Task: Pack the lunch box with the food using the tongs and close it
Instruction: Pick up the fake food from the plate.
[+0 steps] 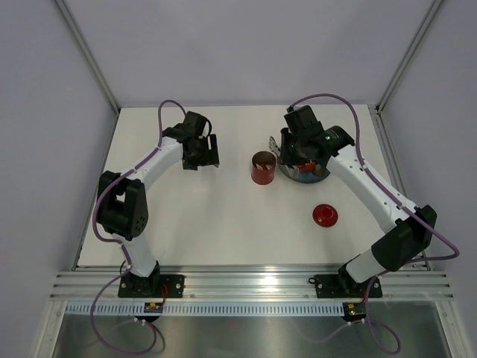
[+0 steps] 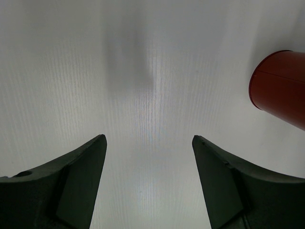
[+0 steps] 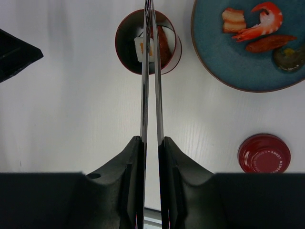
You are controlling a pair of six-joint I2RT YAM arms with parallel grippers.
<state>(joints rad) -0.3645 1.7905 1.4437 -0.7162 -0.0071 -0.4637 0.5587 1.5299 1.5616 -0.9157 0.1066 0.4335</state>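
Now: right gripper (image 3: 152, 141) clamped on the tongs (image 3: 143, 95), their arms squeezed nearly together, tips over the open lunch box (image 3: 125, 45), upright mid-table, pieces inside. More food (image 3: 259, 21) on the plate (image 3: 224, 62) just beside it; lid (image 3: 264, 153) lies apart. Meanwhile left gripper (image 2: 148, 139) wide open, empty.

Robot lab test cell. My left arm (image 1: 141, 175) and right arm (image 1: 373, 186) bolted side by side to slotted aluminium rail (image 1: 253, 283) at near edge of white table (image 1: 223, 231). Pale panel walls (image 1: 37, 149) in aluminium frame posts (image 1: 87, 56) enclose my workspace. Purple cables (image 1: 326, 95) loop along my links.
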